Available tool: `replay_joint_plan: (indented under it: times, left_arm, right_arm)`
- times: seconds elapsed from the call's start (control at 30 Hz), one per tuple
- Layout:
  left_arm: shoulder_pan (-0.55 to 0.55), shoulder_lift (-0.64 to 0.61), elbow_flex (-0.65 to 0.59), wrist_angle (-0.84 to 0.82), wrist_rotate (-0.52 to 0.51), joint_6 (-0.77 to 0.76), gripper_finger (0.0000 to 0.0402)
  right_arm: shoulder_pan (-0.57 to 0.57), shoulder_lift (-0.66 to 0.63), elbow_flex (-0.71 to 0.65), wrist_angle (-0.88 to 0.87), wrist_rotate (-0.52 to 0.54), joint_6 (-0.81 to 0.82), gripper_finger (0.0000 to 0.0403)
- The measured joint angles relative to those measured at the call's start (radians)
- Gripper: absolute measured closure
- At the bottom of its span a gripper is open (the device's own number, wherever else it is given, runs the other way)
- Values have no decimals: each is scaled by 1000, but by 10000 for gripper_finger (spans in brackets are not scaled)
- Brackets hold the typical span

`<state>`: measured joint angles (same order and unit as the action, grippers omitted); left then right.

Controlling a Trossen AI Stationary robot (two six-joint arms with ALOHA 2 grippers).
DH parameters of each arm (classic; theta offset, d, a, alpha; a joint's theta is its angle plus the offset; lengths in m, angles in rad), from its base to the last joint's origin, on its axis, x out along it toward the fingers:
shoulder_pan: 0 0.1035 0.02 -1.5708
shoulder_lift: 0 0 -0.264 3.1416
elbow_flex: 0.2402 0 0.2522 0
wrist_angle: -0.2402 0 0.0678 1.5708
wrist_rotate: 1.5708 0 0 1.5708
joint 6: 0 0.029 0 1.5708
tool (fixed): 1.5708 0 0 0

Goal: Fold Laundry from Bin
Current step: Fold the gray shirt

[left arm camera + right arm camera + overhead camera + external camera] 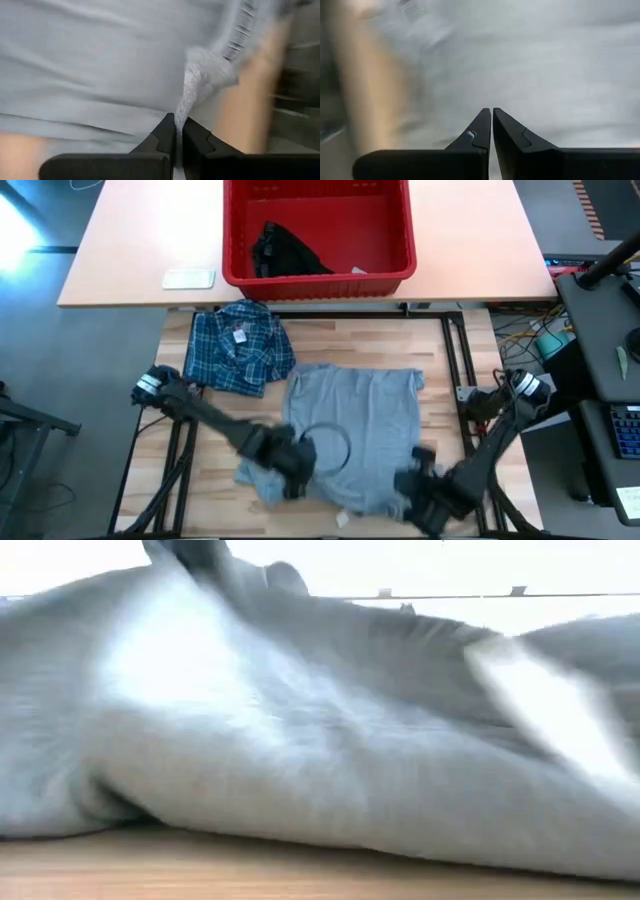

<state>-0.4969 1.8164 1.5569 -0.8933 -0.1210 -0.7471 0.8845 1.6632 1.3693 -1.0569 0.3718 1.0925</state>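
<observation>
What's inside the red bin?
Inside the red bin lies a small black garment, crumpled near one side. Anything beneath it is covered; the rest of the floor shows bare red, apart from a small white item near the front.

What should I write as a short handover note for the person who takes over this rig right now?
Left gripper: shut on grey T-shirt, at its near left edge.
Right gripper: shut, at the shirt's near right edge; whether it holds cloth cannot be told.
Plaid shirt: folded, on the table beside the T-shirt.
Black garment: in the red bin.
Left: fold the T-shirt, then the black garment.
</observation>
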Motion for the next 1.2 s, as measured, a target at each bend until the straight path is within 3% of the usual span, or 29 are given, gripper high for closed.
replay_joint_plan:
  times: [0.13, 0.27, 0.43, 0.57, 0.77, 0.9, 1.03, 1.2]
  left_arm:
    - [140, -4, -1, -42, -101, 244, 402]
    - [309, -4, -4, 29, -89, 468, 402]
    - [490, -4, -4, 89, 14, 616, 402]
    - [560, -4, -22, 139, 113, 712, 402]
    - [612, -4, -48, 124, 131, 740, 402]
    - [603, -4, -49, 107, 137, 718, 402]
    - [569, -4, -49, 83, 139, 704, 402]
    - [509, -4, -49, 21, 140, 666, 402]
  right_arm:
    - [-118, -51, -13, -218, 139, -28, 394]
    - [-263, -110, -34, -276, 175, -73, 394]
    - [-352, -219, -74, -232, 225, -116, 386]
    - [-356, -305, -179, -90, 229, -87, 349]
    - [-334, -366, -424, 305, 196, 37, 270]
    - [-306, -325, -496, 552, 197, 4, 232]
    - [-264, -231, -498, 580, 196, -41, 210]
    - [-213, -103, -460, 589, 196, 21, 197]
